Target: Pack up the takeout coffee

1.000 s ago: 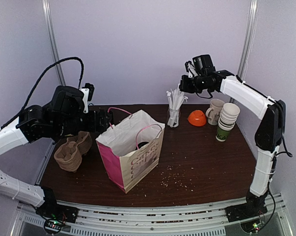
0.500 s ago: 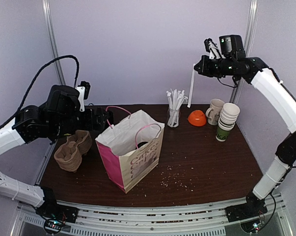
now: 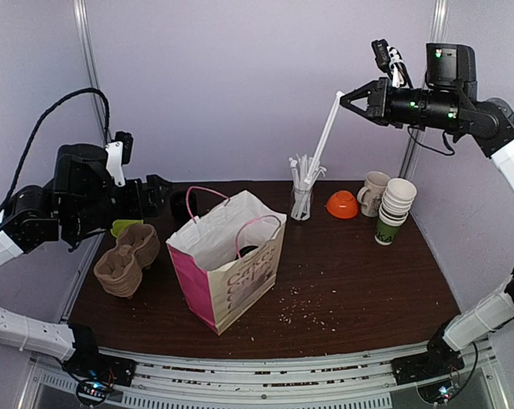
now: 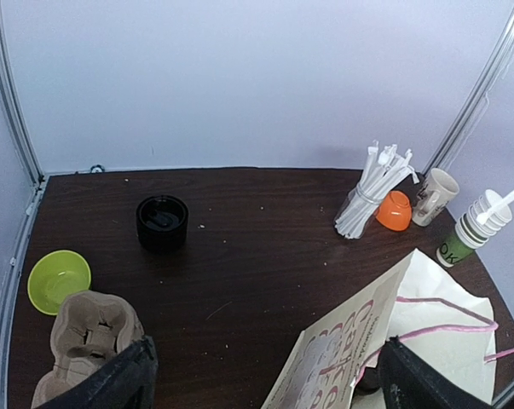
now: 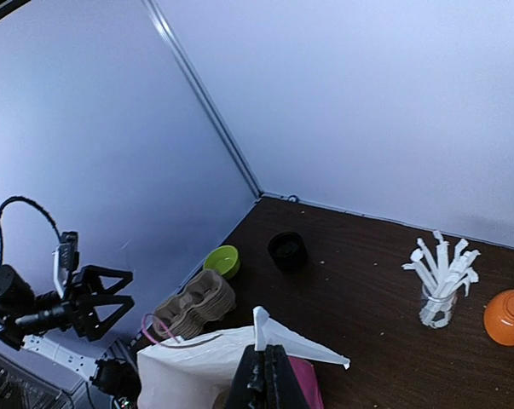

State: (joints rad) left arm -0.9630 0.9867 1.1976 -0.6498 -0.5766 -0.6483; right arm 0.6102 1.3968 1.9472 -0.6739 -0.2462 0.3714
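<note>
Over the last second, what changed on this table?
The right gripper rose rightward, holding a wrapped straw drawn from the glass. The left gripper, open, pulled back left from the bag, uncovering the coffee cup behind it. The bag, cup trays and paper cups stayed put.

The tabletop (image 3: 367, 281) looks like dark brown wood, matt and gritty with pale crumbs. The bag (image 3: 244, 285) is smooth paper, white and pink, with a slight sheen and thin pink cord handles. The cup carriers (image 3: 124, 264) are rough, dull brown moulded pulp. The coffee cup (image 4: 162, 223) shows a black plastic lid with a faint gloss. The green bowl (image 4: 59, 279) and orange bowl (image 3: 342, 204) look like smooth plastic. The mug (image 3: 374, 192) is glazed beige ceramic. The stacked cups (image 3: 397, 204) are white-and-green paper. The single straw (image 3: 325, 136) wears a white paper wrapper, like the straws in the clear tumbler (image 3: 301, 207). The wall (image 3: 239, 85) is matt lilac and the rail (image 3: 239, 362) is bare metal.
</note>
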